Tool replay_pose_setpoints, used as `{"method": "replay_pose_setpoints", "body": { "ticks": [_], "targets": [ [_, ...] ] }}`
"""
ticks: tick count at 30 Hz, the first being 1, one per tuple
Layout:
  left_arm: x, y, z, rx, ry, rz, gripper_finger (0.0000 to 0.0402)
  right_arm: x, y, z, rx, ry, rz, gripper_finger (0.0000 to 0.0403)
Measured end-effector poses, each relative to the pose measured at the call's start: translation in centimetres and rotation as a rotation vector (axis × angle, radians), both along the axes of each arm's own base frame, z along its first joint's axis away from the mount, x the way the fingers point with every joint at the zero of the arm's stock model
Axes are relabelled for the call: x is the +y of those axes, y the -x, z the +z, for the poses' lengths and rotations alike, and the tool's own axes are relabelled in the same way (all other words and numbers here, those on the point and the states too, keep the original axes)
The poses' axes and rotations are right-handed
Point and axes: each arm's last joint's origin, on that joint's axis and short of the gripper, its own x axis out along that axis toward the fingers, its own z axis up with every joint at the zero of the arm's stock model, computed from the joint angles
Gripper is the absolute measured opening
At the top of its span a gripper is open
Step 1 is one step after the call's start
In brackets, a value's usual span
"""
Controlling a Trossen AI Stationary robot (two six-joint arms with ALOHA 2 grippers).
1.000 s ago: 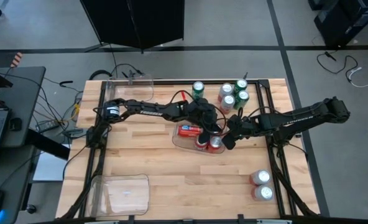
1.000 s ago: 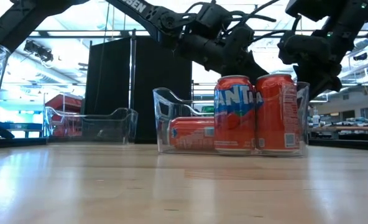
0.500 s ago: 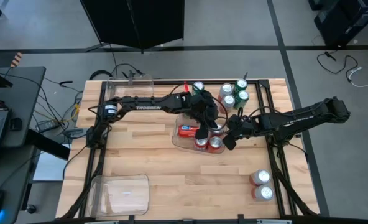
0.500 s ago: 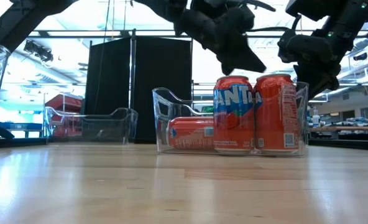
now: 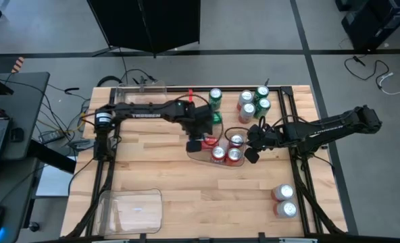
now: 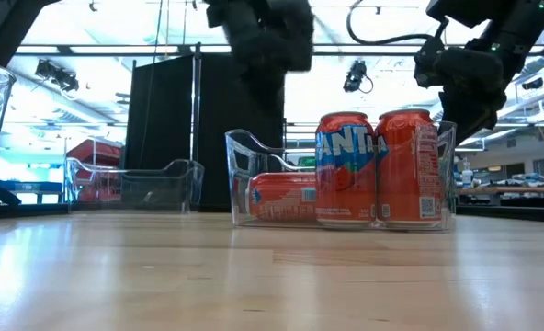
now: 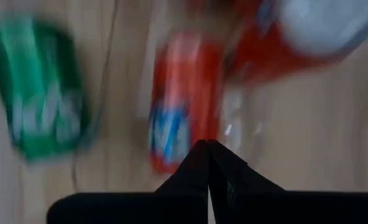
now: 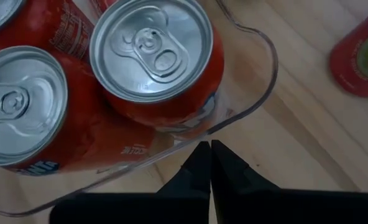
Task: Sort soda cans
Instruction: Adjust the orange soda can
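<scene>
High view: a clear plastic tray (image 5: 194, 156) at mid-table holds four red soda cans, three upright (image 5: 227, 150) and one lying on its side (image 5: 207, 143). The left gripper (image 5: 197, 144), fingers together and empty, hangs over the lying can, partly hiding it. The right gripper (image 5: 251, 154), fingers likewise together and empty, sits just beside the tray's right wall. A green can stands near the far edge, with a mixed cluster (image 5: 253, 102) beside it, and another green can lies on its side between it and the tray; two silver-topped cans (image 5: 284, 201) stand well apart at the near right corner. Two further clear trays occupy the far left (image 5: 161, 86) and near left (image 5: 134, 209). Low view: the tray wall (image 6: 240, 175) fronts the Fanta cans (image 6: 346, 170).
</scene>
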Motion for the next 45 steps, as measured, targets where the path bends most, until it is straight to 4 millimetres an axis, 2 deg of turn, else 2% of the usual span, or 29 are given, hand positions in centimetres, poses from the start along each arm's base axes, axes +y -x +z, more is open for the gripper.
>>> {"method": "replay_pose_setpoints", "body": {
  "ticks": [5,12,19,25,29,33,38,45],
  "targets": [
    [0.2,1.0,-2.5,0.092,-0.072,0.057,0.0000,0.0,0.0,0.0,0.001,0.014,0.009,0.0000],
    [0.2,0.3,-3.7,0.034,-0.076,0.071,0.0000,0.0,-0.1,0.0,-0.005,0.012,0.008,0.0000],
    [0.1,-0.7,-5.0,0.011,-0.057,0.012,0.0000,0.0,-0.1,0.0,-0.011,0.005,-0.004,0.0000],
    [0.2,-2.0,-4.9,-0.087,-0.052,-0.003,0.0000,0.0,-0.1,0.0,-0.012,0.004,-0.005,0.0000],
    [0.2,-2.8,-3.0,-0.133,-0.060,-0.023,0.0000,0.0,-0.1,0.0,-0.012,0.003,-0.005,0.0000],
    [0.1,-1.6,-1.9,0.007,-0.042,-0.031,0.0000,0.0,-0.1,0.0,-0.012,0.003,-0.004,0.0000],
    [-0.1,-0.1,-2.9,0.170,-0.011,-0.003,0.0000,0.0,-0.1,0.0,-0.010,0.007,0.004,0.0000],
    [-0.2,-0.4,-4.7,0.104,0.035,0.009,0.0000,0.0,-0.2,0.1,-0.025,0.013,0.011,0.0000]
  ]
}}
